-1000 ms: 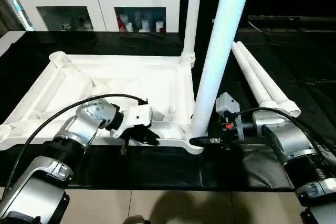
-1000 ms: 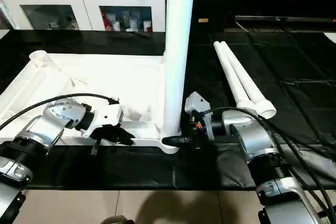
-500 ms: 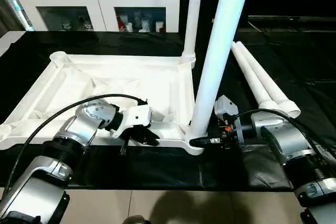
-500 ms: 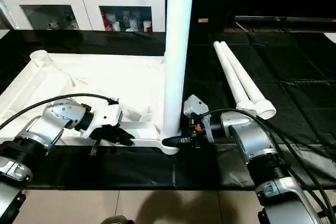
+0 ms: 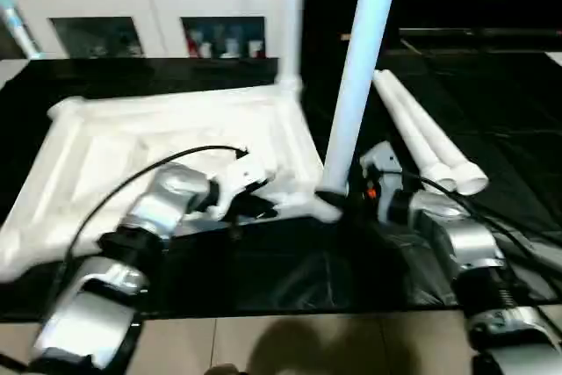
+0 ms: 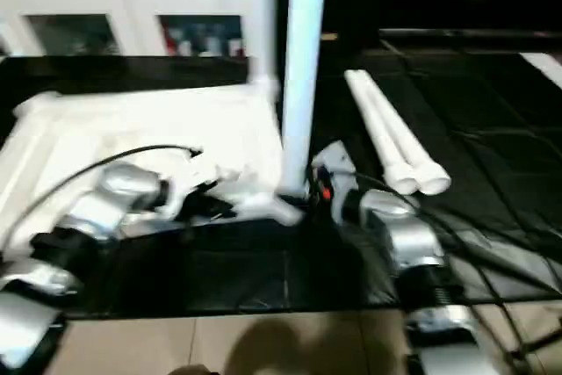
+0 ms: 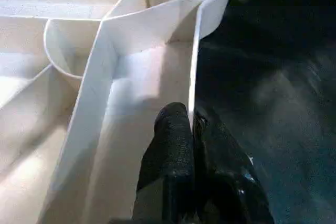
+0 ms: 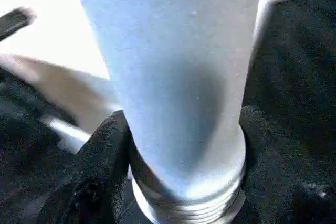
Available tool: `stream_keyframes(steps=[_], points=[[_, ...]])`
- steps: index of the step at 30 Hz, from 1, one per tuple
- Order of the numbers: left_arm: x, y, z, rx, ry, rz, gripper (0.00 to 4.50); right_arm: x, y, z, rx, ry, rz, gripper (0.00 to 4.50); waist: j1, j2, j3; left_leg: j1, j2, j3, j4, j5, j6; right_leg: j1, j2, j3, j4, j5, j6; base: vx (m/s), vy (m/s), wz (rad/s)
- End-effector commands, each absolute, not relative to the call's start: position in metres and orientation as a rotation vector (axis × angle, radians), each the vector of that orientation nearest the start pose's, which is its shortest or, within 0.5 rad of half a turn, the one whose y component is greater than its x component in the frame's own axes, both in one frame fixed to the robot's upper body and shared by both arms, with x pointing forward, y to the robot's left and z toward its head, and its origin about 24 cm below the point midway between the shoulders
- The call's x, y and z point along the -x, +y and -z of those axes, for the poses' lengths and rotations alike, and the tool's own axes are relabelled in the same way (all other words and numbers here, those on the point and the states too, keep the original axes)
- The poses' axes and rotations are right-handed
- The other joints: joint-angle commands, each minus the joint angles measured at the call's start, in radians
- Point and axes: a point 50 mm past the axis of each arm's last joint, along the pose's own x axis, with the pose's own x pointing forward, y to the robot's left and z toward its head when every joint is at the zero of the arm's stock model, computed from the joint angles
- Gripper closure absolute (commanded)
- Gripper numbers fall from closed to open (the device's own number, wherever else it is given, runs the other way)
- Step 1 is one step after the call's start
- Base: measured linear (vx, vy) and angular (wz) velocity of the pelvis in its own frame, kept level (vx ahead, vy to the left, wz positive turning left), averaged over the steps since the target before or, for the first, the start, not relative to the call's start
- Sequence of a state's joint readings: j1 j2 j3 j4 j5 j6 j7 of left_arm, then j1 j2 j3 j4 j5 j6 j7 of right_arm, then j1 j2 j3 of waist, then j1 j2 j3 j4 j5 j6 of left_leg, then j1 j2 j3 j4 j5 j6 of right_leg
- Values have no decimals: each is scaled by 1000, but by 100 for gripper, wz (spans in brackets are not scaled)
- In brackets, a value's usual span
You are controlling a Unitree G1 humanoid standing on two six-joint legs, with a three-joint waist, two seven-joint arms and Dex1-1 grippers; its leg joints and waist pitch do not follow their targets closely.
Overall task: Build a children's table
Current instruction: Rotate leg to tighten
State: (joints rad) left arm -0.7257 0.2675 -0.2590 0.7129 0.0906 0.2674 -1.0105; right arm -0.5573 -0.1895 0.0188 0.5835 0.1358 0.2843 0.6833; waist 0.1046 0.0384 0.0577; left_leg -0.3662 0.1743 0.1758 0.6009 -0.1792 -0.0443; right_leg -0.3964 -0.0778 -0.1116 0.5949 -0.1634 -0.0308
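The children's table top lies upside down on the black cloth, ribbed side up. One white leg stands upright in its near right corner socket, and a second leg stands in the far right socket. My right gripper is shut on the near leg's base; its black fingers press that leg from both sides. My left gripper is at the top's near edge, shut on the thin rim wall. Two loose legs lie side by side to the right.
A white glass-door cabinet stands behind the work surface. Black cloth covers the surface around the table top. Cables run along both silver forearms. Pale floor tiles show at the near edge.
The head views have shifted and tilted, so the camera moved. My right gripper's fingers have closed in on the near leg's base. The left gripper keeps its hold on the rim.
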Motion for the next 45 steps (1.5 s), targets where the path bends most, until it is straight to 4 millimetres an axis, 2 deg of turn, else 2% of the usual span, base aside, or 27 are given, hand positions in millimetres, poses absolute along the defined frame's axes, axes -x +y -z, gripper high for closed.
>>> stream_keyframes(steps=[1,4,5,6,9,11,12,16,18,21,22,26,30,33,34,37,40,45], points=[[-356,95,-81,-336,410,1016,450,-332,-96,-33,-78,419,-773,182,-2,-10,-70,14,56,-27,-74,-247,13,45,-96,59,-93,-412,-143,0,0,0],[-354,76,-84,-322,399,1007,450,-338,-72,-40,-83,398,-742,182,-11,-12,-73,10,55,-26,-74,-214,19,49,-94,59,-85,-360,-159,0,0,0],[-353,75,-84,-324,398,1008,450,-338,-71,-40,-84,394,-746,182,-12,-11,-75,9,55,-25,-72,-201,27,50,-94,60,-83,-338,-163,0,0,0],[-353,75,-84,-332,393,1011,450,-338,-68,-42,-90,381,-767,147,-11,-11,-75,8,54,-24,-71,-194,33,51,-93,61,-82,-325,-164,0,0,0],[-353,77,-83,-368,396,1003,450,-338,-68,-42,-78,374,-767,105,-9,-15,-77,4,54,-22,-70,-155,59,55,-92,61,-76,-271,-172,0,0,0],[-354,79,-83,-371,398,998,450,-337,-69,-43,-81,368,-771,105,-10,-14,-76,4,55,-22,-70,-153,61,55,-92,61,-76,-272,-172,0,0,0],[-353,84,-83,-373,400,993,450,-336,-70,-44,-64,350,-787,84,-10,-9,-75,6,56,-23,-71,-164,58,53,-92,61,-78,-288,-170,0,0,0],[-352,89,-83,-388,405,994,450,-335,-73,-44,-62,339,-799,53,-12,-11,-75,5,57,-23,-72,-179,53,54,-92,61,-78,-292,-169,0,0,0],[-351,99,-81,-405,412,1016,450,-331,-85,-45,-29,320,-851,29,-11,-9,-75,7,57,-23,-72,-178,55,54,-91,61,-78,-280,-171,0,0,0],[-350,104,-81,-427,405,1044,450,-328,-93,-46,-6,311,-883,16,-10,-9,-77,2,57,-22,-71,-166,65,56,-90,62,-72,-243,-175,0,0,0],[-350,107,-80,-436,409,1056,450,-327,-99,-47,7,307,-898,7,-9,-5,-77,4,57,-22,-71,-165,65,55,-90,62,-73,-241,-179,0,0,0],[-344,121,-78,-483,417,1150,450,-324,-123,-52,74,298,-963,7,-3,-3,-75,4,59,-22,-71,-188,68,56,-88,61,-76,-264,-170,0,0,0],[-334,135,-78,-540,447,1314,450,-316,-148,-61,129,313,-1080,7,1,-6,-77,3,60,-21,-69,-182,74,56,-88,60,-72,-256,-181,0,0,0],[-331,138,-78,-559,452,1360,450,-313,-153,-63,138,326,-1127,7,9,-4,-77,4,64,-20,-68,-181,79,52,-89,61,-71,-250,-187,0,0,0],[-330,140,-77,-563,462,1387,450,-311,-154,-65,133,336,-1157,7,10,-9,-76,4,64,-19,-68,-181,79,52,-89,61,-72,-255,-188,0,0,0],[-325,146,-73,-597,498,1464,450,-307,-156,-69,142,348,-1239,7,21,-5,-76,7,65,-20,-69,-183,78,49,-90,60,-74,-284,-179,0,0,0],[-322,148,-71,-617,513,1497,450,-308,-155,-70,167,348,-1251,7,32,-4,-76,11,68,-21,-71,-197,57,46,-92,63,-74,-298,-174,0,0,0],[-318,150,-69,-668,530,1576,450,-307,-151,-71,209,351,-1339,7,38,-5,-76,11,69,-21,-73,-212,46,46,-92,63,-72,-293,-180,0,0,0]])
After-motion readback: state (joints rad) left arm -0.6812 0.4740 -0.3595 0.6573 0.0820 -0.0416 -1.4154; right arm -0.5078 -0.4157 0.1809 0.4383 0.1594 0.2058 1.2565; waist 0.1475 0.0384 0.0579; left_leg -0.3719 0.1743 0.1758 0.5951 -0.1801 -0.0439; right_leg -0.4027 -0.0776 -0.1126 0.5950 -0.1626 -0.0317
